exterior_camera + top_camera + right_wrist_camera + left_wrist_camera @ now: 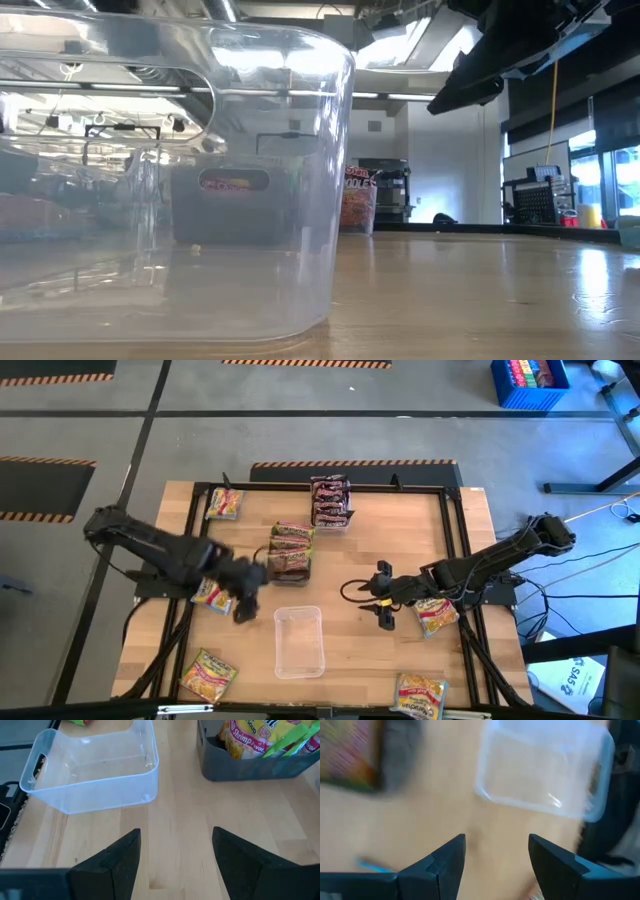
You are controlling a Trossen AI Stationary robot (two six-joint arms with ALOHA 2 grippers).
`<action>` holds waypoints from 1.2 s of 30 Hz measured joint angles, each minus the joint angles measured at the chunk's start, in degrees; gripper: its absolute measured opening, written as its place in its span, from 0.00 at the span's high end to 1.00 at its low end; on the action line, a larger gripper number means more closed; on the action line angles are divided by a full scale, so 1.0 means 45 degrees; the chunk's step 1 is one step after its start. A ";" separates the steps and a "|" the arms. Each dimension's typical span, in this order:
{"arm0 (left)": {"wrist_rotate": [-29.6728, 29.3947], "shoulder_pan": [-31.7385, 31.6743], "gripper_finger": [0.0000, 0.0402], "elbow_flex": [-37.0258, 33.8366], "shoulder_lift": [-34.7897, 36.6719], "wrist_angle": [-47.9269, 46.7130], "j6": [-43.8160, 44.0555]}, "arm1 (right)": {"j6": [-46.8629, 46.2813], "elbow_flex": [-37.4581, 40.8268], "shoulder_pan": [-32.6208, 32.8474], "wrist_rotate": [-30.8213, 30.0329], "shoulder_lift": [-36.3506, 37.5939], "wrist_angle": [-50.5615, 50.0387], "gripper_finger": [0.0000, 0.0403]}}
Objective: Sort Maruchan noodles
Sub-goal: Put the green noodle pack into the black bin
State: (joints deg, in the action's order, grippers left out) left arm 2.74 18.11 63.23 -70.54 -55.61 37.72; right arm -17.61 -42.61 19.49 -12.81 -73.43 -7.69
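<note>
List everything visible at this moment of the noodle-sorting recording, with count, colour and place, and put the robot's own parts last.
Clear plastic tray: one, empty, near middle of the table.
Dark grey bin: one, table centre, holding green-and-orange noodle packets.
Dark brown-red noodle packets: one stack, far edge.
Yellow-pink noodle packets: five loose; far-left corner, under the left arm, near-left, near-right, under the right arm.
Wooden table: one, light wood, black frame.
Blue crate: one, on the floor beyond.
Left gripper: open, left of the tray.
Right gripper: open, right of the tray.
</note>
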 joint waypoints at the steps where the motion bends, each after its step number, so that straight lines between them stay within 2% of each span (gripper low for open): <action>1: -0.0030 0.0699 0.48 -0.0091 -0.0049 0.0033 0.0725 | -0.0003 0.0000 0.0000 0.0083 0.0000 0.0038 0.44; 7: -0.0481 0.4855 0.48 -0.1557 -0.0099 0.0513 0.6507 | 0.0152 0.0000 0.0000 0.0120 0.0000 0.0079 0.44; 10: -0.0940 0.6460 0.48 -0.2365 -0.0107 0.0647 0.9280 | 0.0391 0.0000 0.0000 -0.0518 0.0001 0.0144 0.44; 13: -0.1180 0.7614 0.48 -0.3239 -0.0117 0.1659 1.1320 | 0.0603 0.0000 0.0000 -0.0837 0.0005 0.0162 0.44; 18: -0.1043 0.8715 0.49 -0.4070 -0.0688 0.3874 1.3689 | 0.0647 0.0000 0.0000 -0.0714 0.0005 0.0164 0.44; 23: -0.0602 0.8971 0.49 -0.4117 -0.1915 0.5299 1.3772 | 0.0623 0.0000 0.0000 -0.0603 0.0005 0.0167 0.44; 30: 0.0421 0.8977 0.49 -0.4117 -0.3349 0.6062 1.3772 | 0.0598 0.0005 0.0000 -0.0691 0.0005 0.0167 0.44; 36: -0.0185 0.8786 0.49 -0.4059 -0.3875 0.6015 1.2662 | 0.0602 0.0019 0.0000 -0.0687 -0.0689 0.0940 0.44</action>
State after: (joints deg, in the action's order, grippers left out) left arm 1.91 57.64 44.97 -87.98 -28.55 94.70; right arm -14.90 -42.52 19.49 -15.91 -76.53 -3.46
